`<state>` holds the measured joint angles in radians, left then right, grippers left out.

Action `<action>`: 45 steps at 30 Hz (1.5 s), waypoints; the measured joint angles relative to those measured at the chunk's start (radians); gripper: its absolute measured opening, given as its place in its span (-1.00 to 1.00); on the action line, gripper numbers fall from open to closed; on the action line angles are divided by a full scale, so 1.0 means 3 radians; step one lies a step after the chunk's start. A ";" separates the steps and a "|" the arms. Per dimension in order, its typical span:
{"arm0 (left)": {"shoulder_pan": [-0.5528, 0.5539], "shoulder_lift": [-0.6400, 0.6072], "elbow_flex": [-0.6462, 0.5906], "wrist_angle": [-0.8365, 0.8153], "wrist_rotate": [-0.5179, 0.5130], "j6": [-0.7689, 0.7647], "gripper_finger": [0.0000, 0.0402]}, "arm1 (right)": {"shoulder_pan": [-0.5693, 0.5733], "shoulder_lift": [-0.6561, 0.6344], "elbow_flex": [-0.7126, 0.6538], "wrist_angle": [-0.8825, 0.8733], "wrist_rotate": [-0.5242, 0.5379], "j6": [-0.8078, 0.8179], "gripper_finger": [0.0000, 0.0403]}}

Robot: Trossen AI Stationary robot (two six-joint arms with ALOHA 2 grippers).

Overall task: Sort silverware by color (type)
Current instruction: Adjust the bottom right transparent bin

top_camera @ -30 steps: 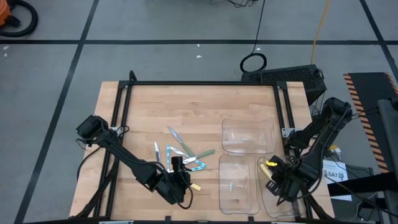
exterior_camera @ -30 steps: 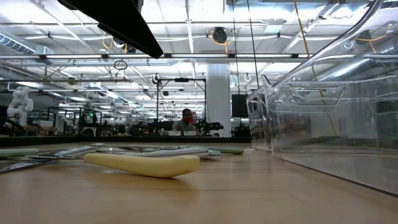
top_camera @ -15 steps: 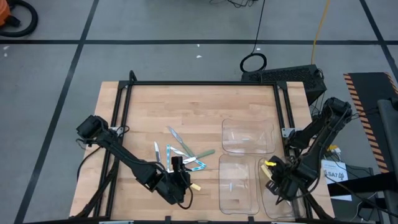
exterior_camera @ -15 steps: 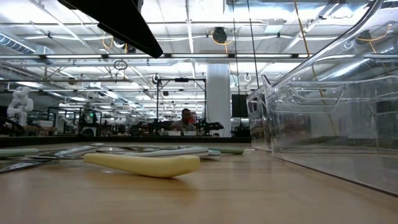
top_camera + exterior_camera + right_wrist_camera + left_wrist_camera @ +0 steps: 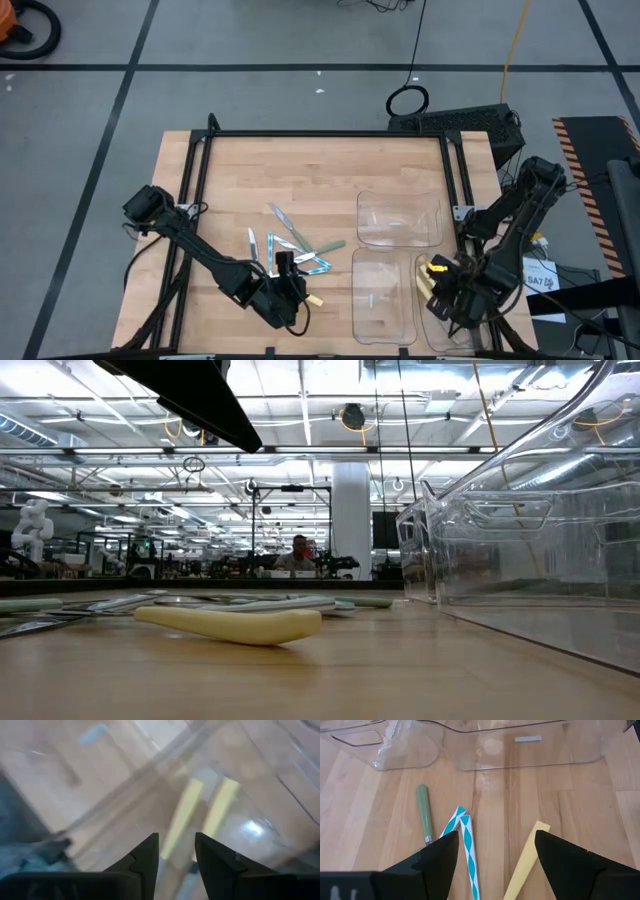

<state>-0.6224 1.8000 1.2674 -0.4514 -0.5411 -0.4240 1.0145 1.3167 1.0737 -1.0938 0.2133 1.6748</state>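
Several utensils lie loose on the wood left of the trays: a green handle (image 5: 423,812), two blue-and-white striped handles (image 5: 462,837) and a yellow handle (image 5: 526,862), also seen in the high view (image 5: 314,299) and the low view (image 5: 230,624). My left gripper (image 5: 495,865) hovers open just above them, one finger on either side of the striped and yellow handles, touching none. My right gripper (image 5: 176,855) is open over the near right clear tray (image 5: 455,325). Two yellow handles (image 5: 182,815) lie in that tray ahead of its fingers.
Three clear plastic trays sit on the table's right half: a far one (image 5: 400,217), a near middle one (image 5: 383,300) holding one small item, and the near right one. Bare wood spreads across the far and left parts. A black frame (image 5: 325,134) borders the table.
My right gripper has shifted slightly toward the table's left and turned a little above the near right tray. My left gripper and the utensils on the wood have kept still.
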 joint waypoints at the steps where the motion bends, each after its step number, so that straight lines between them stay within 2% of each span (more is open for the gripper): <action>1: 0.0000 0.0000 0.0000 0.0000 0.0000 -0.0001 0.35 | 0.0023 0.0000 0.0043 0.0033 0.0065 -0.0011 -0.43; 6: 0.0000 0.0000 0.0000 0.0000 0.0000 -0.0006 0.35 | 0.0156 0.0049 0.0144 0.0230 0.0362 -0.0111 -0.50; 10: 0.0000 0.0000 0.0000 0.0000 0.0000 -0.0013 0.35 | 0.0204 0.0216 0.0142 0.0233 0.0245 -0.0152 -0.57; 15: 0.0000 0.0000 0.0000 0.0000 0.0000 -0.0013 0.35 | 0.0278 0.0327 0.0184 0.0584 0.0210 -0.0297 -0.67; 24: 0.0000 0.0000 0.0000 -0.0001 0.0000 -0.0009 0.35 | 0.0466 0.0695 0.0960 0.0478 0.0319 -0.0728 -0.89; 28: 0.0000 0.0000 0.0000 -0.0002 0.0000 -0.0001 0.35 | 0.0607 0.0967 0.1318 0.0483 0.0181 -0.1013 -0.98; 32: 0.0000 0.0000 0.0000 0.0000 0.0000 -0.0001 0.35 | 0.0738 0.1224 0.1509 0.0488 0.0133 -0.1011 -0.99; 34: 0.0000 0.0000 0.0000 0.0000 0.0000 -0.0001 0.35 | 0.0785 0.1332 0.1530 0.0528 0.0125 -0.0999 -0.99; 40: 0.0000 0.0000 -0.0001 0.0008 0.0000 0.0006 0.35 | 0.0832 0.1616 0.1530 0.0528 -0.0283 -0.0777 -0.99; 45: 0.0002 0.0000 -0.0001 0.0036 0.0000 0.0055 0.35 | 0.0830 0.1732 0.1529 0.0402 -0.0367 -0.0726 -1.00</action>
<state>-0.6219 1.8000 1.2671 -0.4406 -0.5411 -0.4074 1.2636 1.8362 1.5324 -0.9732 0.1032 1.4570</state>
